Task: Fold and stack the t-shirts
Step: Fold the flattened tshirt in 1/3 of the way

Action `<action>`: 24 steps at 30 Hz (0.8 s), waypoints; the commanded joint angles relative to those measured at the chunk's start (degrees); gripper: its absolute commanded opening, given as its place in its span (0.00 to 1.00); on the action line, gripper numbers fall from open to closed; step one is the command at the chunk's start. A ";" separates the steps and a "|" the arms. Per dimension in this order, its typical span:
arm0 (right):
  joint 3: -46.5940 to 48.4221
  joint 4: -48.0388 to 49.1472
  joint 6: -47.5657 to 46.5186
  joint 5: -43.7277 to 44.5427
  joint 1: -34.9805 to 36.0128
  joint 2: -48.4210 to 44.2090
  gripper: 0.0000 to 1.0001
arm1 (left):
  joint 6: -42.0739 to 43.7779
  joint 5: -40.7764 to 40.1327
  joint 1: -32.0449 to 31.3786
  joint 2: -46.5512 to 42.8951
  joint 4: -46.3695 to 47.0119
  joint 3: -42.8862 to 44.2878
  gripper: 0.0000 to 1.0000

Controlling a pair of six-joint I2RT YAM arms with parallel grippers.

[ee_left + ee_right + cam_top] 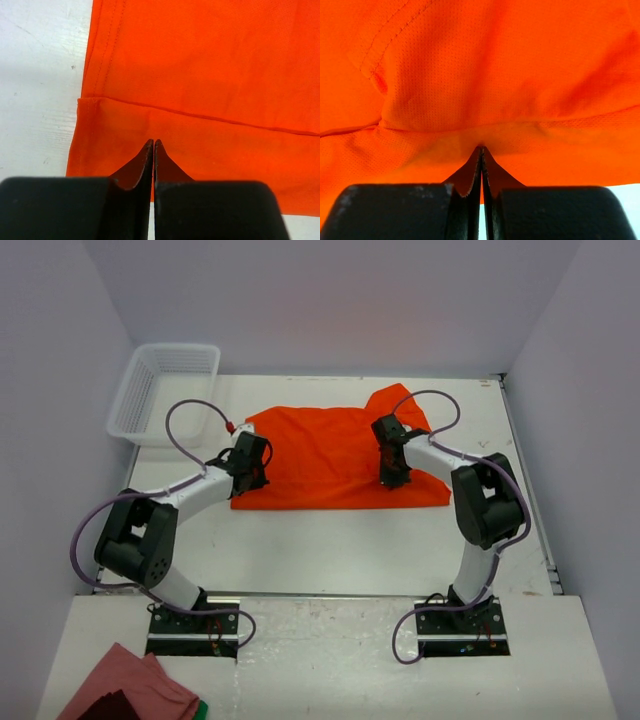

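Jaws of left gripper (153, 142) and right gripper (481, 147) are closed, the right's pinching the t-shirt (330, 455).

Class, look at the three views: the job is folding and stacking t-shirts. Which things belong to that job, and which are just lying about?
Part of the job:
orange t-shirt, spread out
left claw, shut on its near edge
right claw, shut on puckered fabric

Lying about:
white basket, far left
pink cloth, near left corner; unclear whether it is a shirt
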 commanded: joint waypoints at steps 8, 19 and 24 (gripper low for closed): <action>1.49 -0.59 3.52 -1.00 0.90 0.27 0.00 | -1.18 -0.67 0.24 9.75 3.25 3.47 0.00; 0.43 -3.49 4.84 -1.43 0.90 -0.26 0.00 | -1.27 -0.23 5.86 9.76 3.51 2.68 0.00; -0.27 -4.99 5.89 -2.31 2.31 -0.43 0.00 | -0.39 0.03 6.65 8.79 3.25 3.29 0.00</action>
